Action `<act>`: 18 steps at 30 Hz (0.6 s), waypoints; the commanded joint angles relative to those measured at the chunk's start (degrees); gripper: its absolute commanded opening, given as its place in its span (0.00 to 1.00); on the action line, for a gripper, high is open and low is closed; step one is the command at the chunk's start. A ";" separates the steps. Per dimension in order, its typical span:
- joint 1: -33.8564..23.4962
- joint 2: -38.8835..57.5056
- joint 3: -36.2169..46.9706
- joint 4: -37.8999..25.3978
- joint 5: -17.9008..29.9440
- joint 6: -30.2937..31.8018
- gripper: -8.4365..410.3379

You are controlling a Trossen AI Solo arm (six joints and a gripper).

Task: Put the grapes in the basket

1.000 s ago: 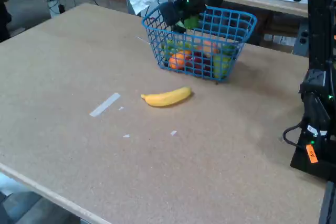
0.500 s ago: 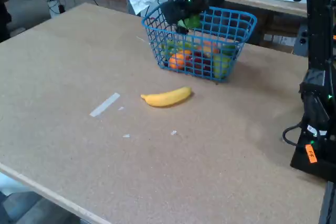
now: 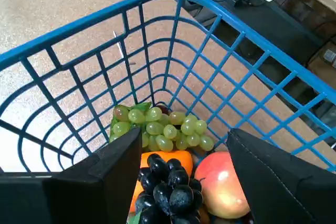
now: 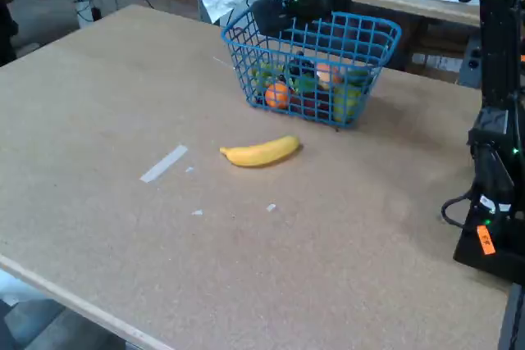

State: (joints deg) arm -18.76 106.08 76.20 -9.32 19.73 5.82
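The robot's black hand (image 3: 176, 182) hangs over the blue wire-mesh rectangular basket (image 3: 220, 35) with its two dark fingers (image 3: 113, 166) spread wide apart and nothing held between them. In the wrist view, the small bunch of glossy black-purple toy grapes (image 3: 168, 190) lies inside the basket, directly below the gap between the fingers and not touched by either one. The bunch rests on top of an orange toy fruit (image 3: 181, 158), with a red-and-yellow toy apple (image 3: 223, 184) just beside it on the right of that view. A bunch of pale green toy grapes (image 3: 163, 127) lies beyond them, against the far corner of the basket floor.

In the fixed view, the basket (image 4: 365, 34) stands on the far part of the tan particle-board desk (image 4: 123, 120), with the hand (image 4: 283, 10) above its left rim. A yellow toy banana (image 4: 261, 152) lies on the desk near the basket's front, apart from it. A strip of pale tape (image 4: 164, 163) lies to the banana's left.
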 commanded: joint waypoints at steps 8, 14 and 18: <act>1.20 -5.09 0.04 0.42 0.07 0.04 0.55; 1.70 -10.64 0.04 0.37 0.11 -0.09 0.47; 1.70 -13.25 0.04 0.44 0.20 -0.13 0.37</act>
State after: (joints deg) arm -17.10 94.72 76.20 -9.08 19.70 5.76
